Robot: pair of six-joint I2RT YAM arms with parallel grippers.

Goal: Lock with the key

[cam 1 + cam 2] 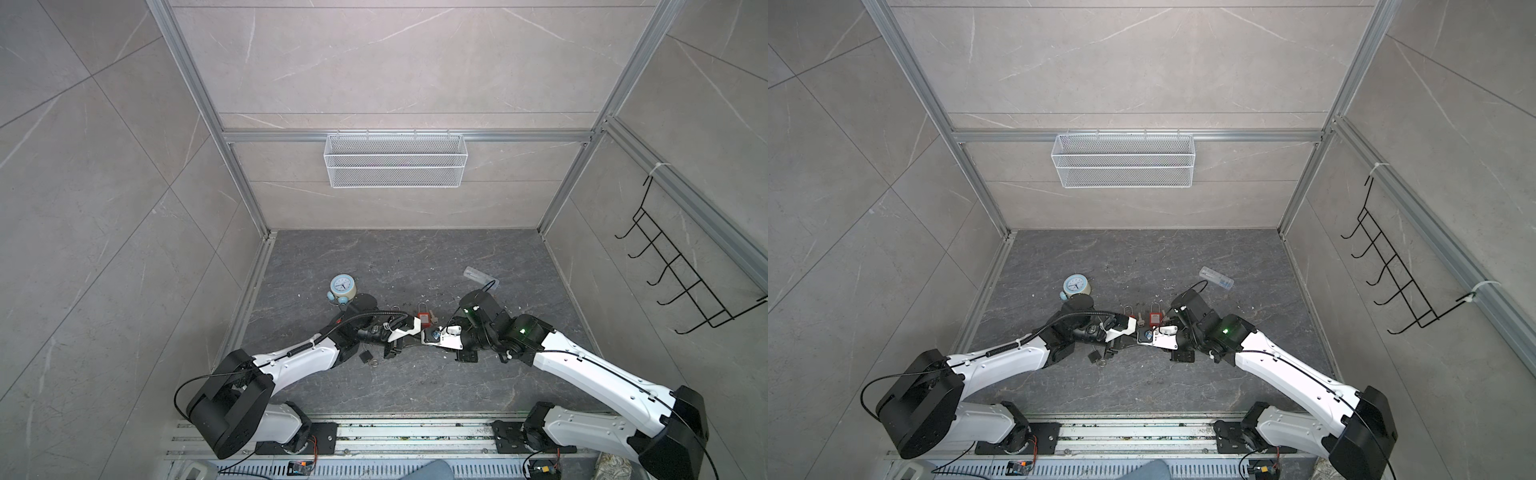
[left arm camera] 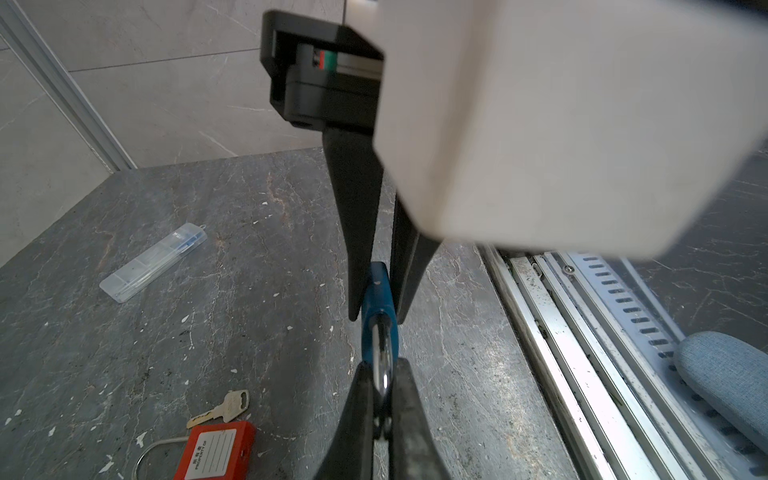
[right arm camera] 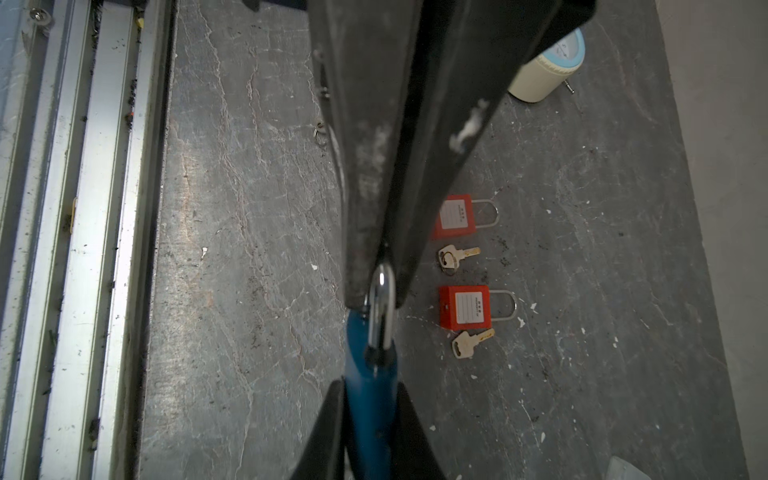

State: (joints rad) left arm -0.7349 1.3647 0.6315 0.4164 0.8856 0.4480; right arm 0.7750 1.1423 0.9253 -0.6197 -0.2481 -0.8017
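Left claw [image 2: 380, 370] pinching shackle [image 3: 381, 307] | right claw [image 2: 376, 318] pinching blue padlock [image 3: 370, 374] body | keyhole hidden

1. In the left wrist view, the white label [image 2: 212, 451] on the red padlock [image 2: 244, 440] says "PROPERTY OF", with small Chinese signs next to it.
2. The clock [image 1: 343, 286] face has numbers, but they are too small to read.

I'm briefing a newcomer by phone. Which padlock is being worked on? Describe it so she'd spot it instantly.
Over the dark stone floor, find where the left gripper and right gripper meet. The padlock is held between them: left shut on its silver shackle, right on its body. It is the only blue one; the two red padlocks lie loose on the floor.
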